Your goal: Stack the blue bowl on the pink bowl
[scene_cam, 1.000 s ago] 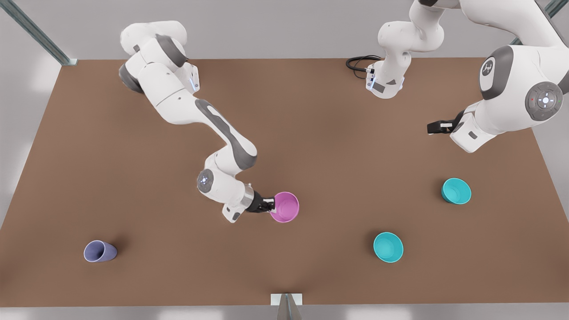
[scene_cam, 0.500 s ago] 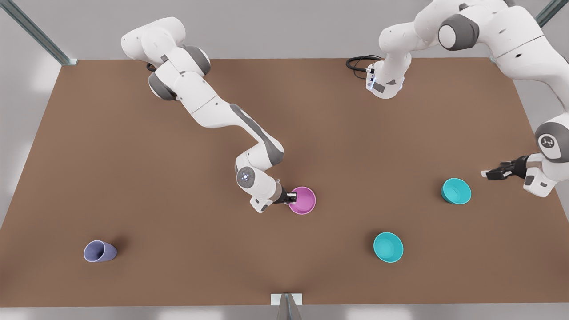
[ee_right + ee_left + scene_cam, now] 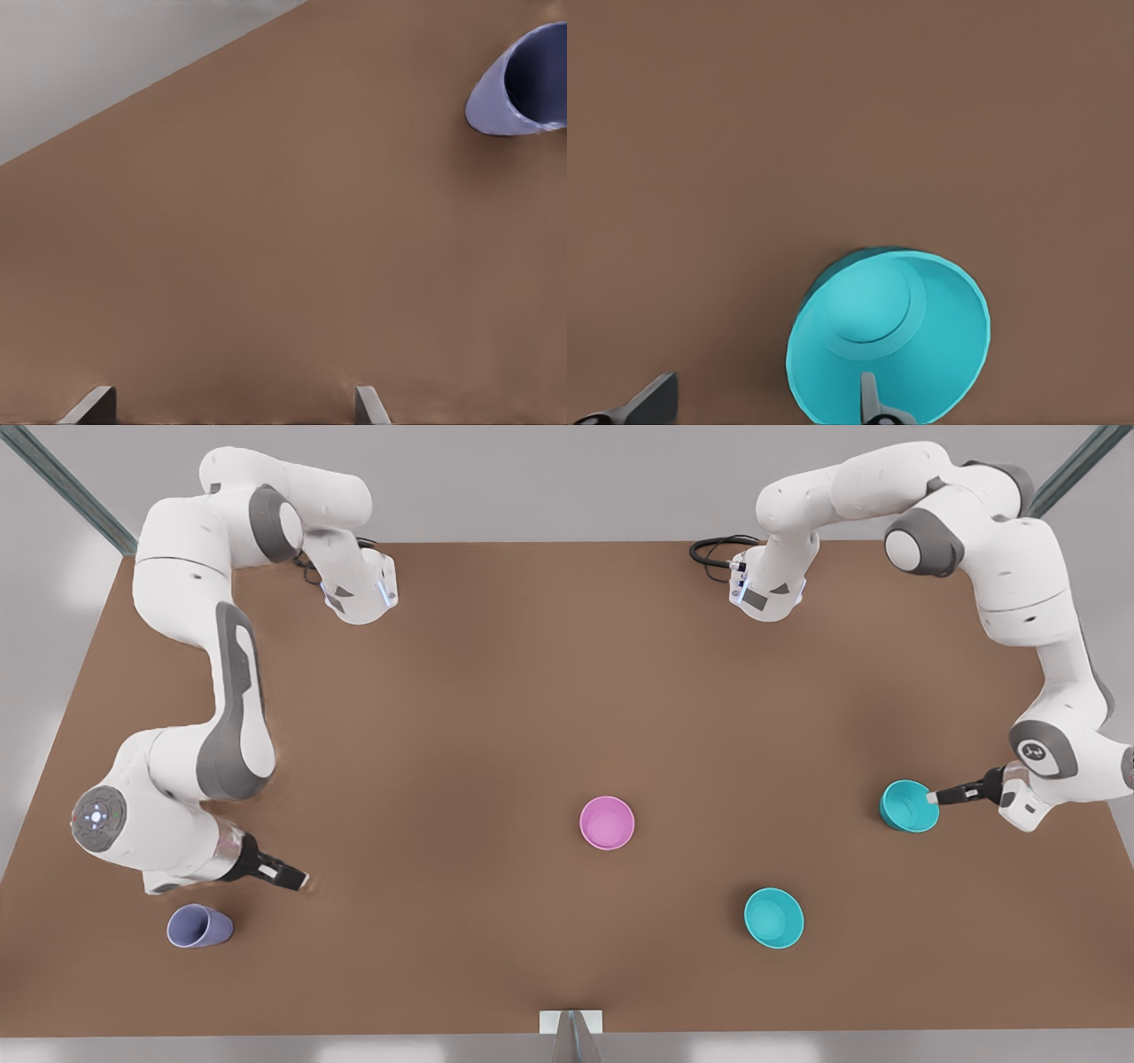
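The pink bowl (image 3: 607,822) stands upright on the brown table (image 3: 496,691), near its middle, with nothing touching it. The blue bowl (image 3: 908,806), a teal one, sits at the front view's right. My left gripper (image 3: 930,798) is open at that bowl's rim. In the left wrist view one fingertip (image 3: 869,396) is inside the blue bowl (image 3: 904,345) and the other is outside it, so the left gripper (image 3: 762,407) straddles the wall. My right gripper (image 3: 297,881) hangs open and holds nothing at the front view's left, far from both bowls.
A second teal bowl (image 3: 773,918) stands nearer the front edge, between the pink bowl and the blue one. A lavender cup (image 3: 199,926) stands upright by the right gripper (image 3: 230,407); the right wrist view has the cup (image 3: 523,84) too.
The right gripper let go of the pink bowl after carrying it a little rightward, then swung far left to the cup. The left arm came down to the blue bowl's rim.
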You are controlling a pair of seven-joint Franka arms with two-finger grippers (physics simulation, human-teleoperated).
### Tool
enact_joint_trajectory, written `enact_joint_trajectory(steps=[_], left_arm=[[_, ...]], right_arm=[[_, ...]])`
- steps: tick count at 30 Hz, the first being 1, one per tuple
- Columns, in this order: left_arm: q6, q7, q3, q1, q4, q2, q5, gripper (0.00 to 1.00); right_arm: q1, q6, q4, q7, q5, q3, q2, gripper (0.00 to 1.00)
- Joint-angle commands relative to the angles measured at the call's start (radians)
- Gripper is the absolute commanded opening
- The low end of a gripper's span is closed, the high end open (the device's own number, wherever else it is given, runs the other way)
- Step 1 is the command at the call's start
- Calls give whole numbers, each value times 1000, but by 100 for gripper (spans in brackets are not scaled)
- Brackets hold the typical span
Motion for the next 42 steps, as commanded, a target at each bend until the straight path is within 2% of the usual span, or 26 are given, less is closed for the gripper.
enact_joint_trajectory(steps=[1,4,5,6,9,10,12,17,19,20,23,25,27,28,30,33,42], left_arm=[[49,309,0,-1,1,13,-16,100],[59,308,0,-1,-1,48,-33,100],[61,308,0,-2,-1,56,-33,100],[61,308,0,-2,-1,59,-33,98],[47,308,0,-5,-8,62,-33,44],[44,309,0,-7,-21,57,-32,33],[43,320,0,-7,-22,57,-32,21],[27,309,0,-24,-21,43,-33,21],[-16,224,0,-53,-21,-12,-32,21],[-42,127,0,-108,-21,-56,-32,21],[-85,-358,-4,-396,-16,-144,-32,21],[-99,-680,-18,-603,108,-72,-35,21],[-119,-1021,-175,-629,222,-3,-29,21],[-105,-1136,-213,-654,280,42,-29,21],[-88,-1233,-213,-725,354,100,-27,21],[-37,-1298,-213,-755,352,118,-33,21],[-42,-1305,-218,-791,337,129,-32,21]], right_arm=[[-49,-249,-137,-447,-110,0,-175,100],[-112,-59,-553,-464,-110,0,-522,100],[-110,4,-639,-463,-110,0,-583,100],[-109,-4,-636,-461,-109,0,-585,100],[-109,-25,-607,-454,-109,0,-582,100],[-109,-24,-598,-454,-109,0,-582,100],[-110,-21,-568,-461,-109,0,-568,100],[-110,-30,-571,-464,-106,0,-562,100],[-110,-30,-570,-464,-104,0,-560,100],[-112,-30,-570,-464,-103,0,-560,100],[-112,-29,-568,-487,-103,0,-554,100],[-110,-27,-568,-490,-104,0,-554,100],[-112,-25,-568,-490,-103,0,-554,100],[-112,-25,-567,-489,-104,0,-554,100],[-112,-25,-568,-490,-103,0,-554,100],[-112,-27,-568,-490,-103,0,-554,100],[-112,-27,-568,-490,-103,-1,-554,100]])
